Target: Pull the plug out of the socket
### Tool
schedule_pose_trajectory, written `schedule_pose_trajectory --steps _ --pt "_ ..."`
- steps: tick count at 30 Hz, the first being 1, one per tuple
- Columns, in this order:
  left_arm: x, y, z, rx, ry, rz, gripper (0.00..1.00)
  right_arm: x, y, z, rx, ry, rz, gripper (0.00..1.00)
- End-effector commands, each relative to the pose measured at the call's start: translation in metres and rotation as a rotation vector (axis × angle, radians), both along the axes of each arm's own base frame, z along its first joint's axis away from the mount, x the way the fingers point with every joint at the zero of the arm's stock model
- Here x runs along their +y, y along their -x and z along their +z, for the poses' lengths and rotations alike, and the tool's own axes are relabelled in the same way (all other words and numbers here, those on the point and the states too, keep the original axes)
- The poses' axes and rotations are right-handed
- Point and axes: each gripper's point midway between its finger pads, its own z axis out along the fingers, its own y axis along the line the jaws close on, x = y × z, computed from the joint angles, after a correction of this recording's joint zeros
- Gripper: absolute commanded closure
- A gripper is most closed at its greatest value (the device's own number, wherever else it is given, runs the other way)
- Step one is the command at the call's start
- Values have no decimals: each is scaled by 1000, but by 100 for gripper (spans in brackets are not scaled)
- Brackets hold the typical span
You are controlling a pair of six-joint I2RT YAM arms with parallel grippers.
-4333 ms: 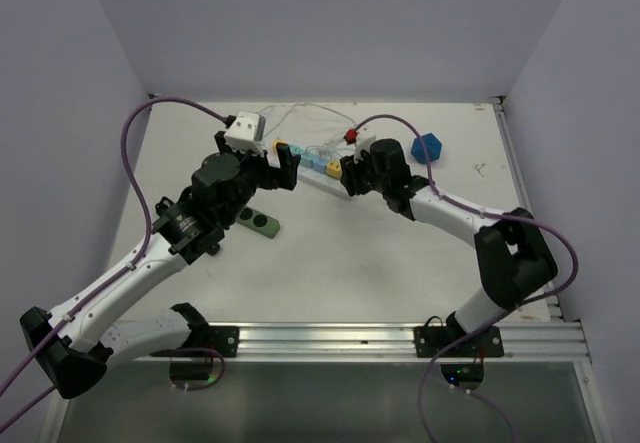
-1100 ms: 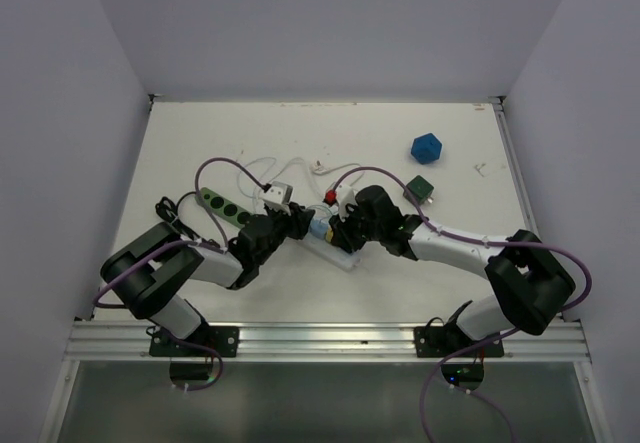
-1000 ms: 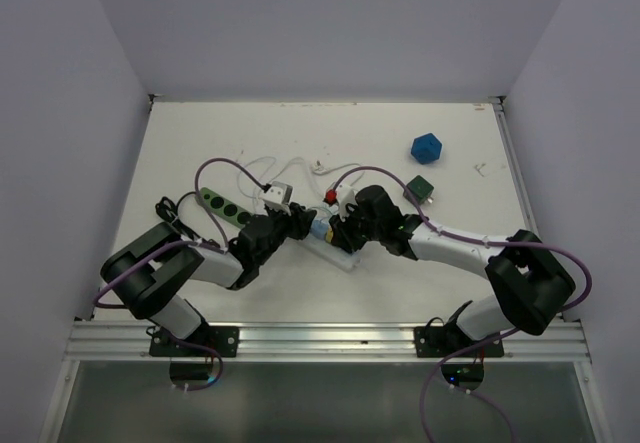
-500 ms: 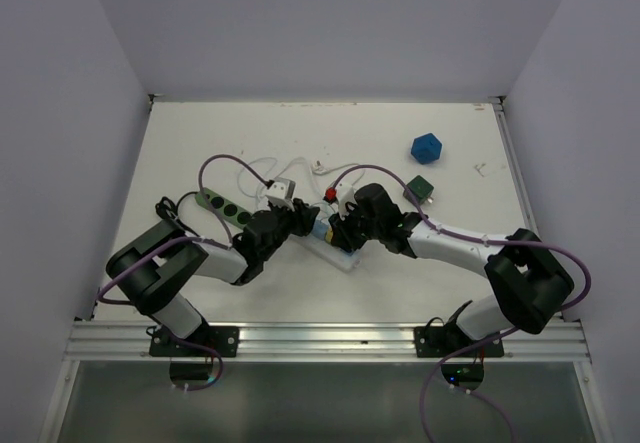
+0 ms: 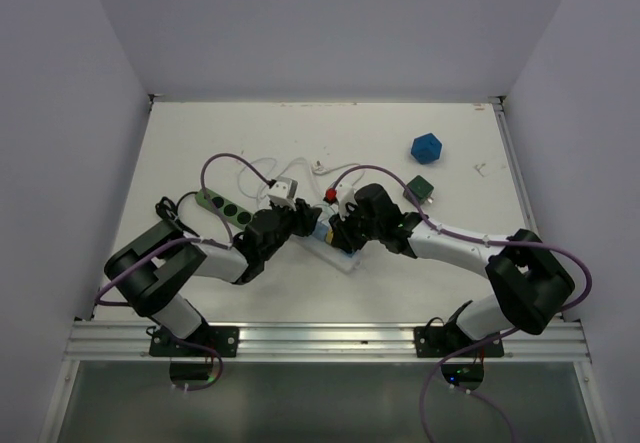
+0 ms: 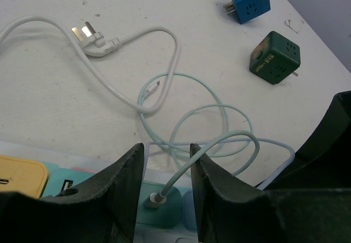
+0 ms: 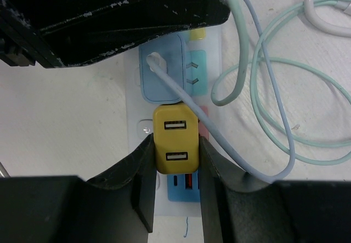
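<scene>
A white power strip [image 7: 139,107] lies mid-table, also seen from above [image 5: 341,259]. A yellow USB plug [image 7: 175,139] sits on it, and my right gripper [image 7: 176,145] is shut on its two sides. Beyond it a light blue plug [image 7: 160,74] carries a grey-blue cable. My left gripper [image 6: 167,152] faces the right one over the strip [image 6: 164,233]. It straddles a teal plug [image 6: 164,202] with a pale green cable. Its jaws stand open, with a small gap on the right side. From above both grippers, left [image 5: 306,225] and right [image 5: 336,231], meet over the strip.
Loops of pale green and white cable [image 6: 164,84] lie behind the strip, ending in a white wall plug [image 6: 90,34]. A blue cube adapter [image 5: 426,147] and a dark green one [image 5: 419,187] sit at the back right. A green power strip [image 5: 222,204] lies to the left.
The left jaws have closed partway and that wrist has shifted a little toward the back. The right gripper keeps its hold. Since the oldest frame, strip and arms have come nearer.
</scene>
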Motion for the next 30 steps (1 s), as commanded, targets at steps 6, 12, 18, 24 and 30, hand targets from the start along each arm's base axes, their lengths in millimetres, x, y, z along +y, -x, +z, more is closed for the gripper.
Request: schedule_pose_trajectory --steps 6,12,18,24,30 --pt "32 26 -63 174 -211 23 52 15 0 31 -15 -88 24 84" --pt "36 27 -67 175 -233 31 47 15 2 34 -16 -91 28 84" --pt "40 29 -68 180 -230 42 46 15 3 44 -27 -110 23 83" --pt "42 30 -70 191 -231 51 59 18 3 49 -18 -122 27 84" --pt "47 35 -70 192 -223 58 61 22 -1 58 -25 -137 25 85"
